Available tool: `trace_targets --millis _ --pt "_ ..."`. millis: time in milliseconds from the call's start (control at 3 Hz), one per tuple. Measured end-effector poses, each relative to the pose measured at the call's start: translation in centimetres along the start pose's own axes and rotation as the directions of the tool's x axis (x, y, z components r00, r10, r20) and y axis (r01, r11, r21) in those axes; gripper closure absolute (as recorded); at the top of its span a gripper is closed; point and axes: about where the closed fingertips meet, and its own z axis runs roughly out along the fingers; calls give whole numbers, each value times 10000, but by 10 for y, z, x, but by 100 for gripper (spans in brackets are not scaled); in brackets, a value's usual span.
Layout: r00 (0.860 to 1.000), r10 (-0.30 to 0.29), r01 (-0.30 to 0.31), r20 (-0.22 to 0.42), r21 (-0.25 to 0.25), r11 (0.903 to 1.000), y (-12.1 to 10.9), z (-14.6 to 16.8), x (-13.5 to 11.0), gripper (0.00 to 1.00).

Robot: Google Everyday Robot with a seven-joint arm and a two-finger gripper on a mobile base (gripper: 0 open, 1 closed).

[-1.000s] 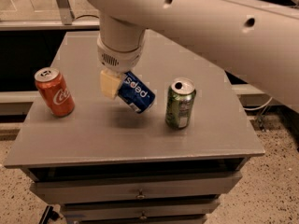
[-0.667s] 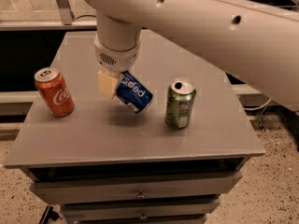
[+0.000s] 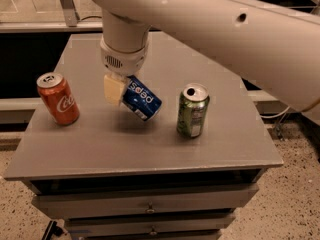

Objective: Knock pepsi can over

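Observation:
The blue pepsi can (image 3: pixel 143 99) is held at a slant above the middle of the grey tabletop (image 3: pixel 150 144), its white lettering facing up. Its upper left end is tucked under my gripper (image 3: pixel 119 90). The gripper hangs from the big white arm that comes in from the upper right and sits right against the can's left end. The can is held off the table. A shadow lies just below the can.
An orange-red Coca-Cola can (image 3: pixel 58 98) stands slightly tilted at the left of the table. A green can (image 3: pixel 192 110) stands upright just right of the pepsi can. The table has drawers below its front edge (image 3: pixel 145 170). A dark gap and floor lie beyond its sides.
The gripper and arm have shifted slightly to the left. The pepsi can stays tipped at about the same slant and place. The other two cans have not moved.

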Motion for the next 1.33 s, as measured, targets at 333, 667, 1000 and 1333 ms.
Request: trace_targets --millis 333,667,1000,1333 --pt "10000 -25 26 23 -70 10000 0 0 -2 38" --pt "10000 -59 59 42 -55 10000 -1 1 -6 15" --pt "9998 -203 204 44 -98 9997 1 8 -18 0" --pt "9997 -206 206 102 -27 9998 1 9 -22 0"
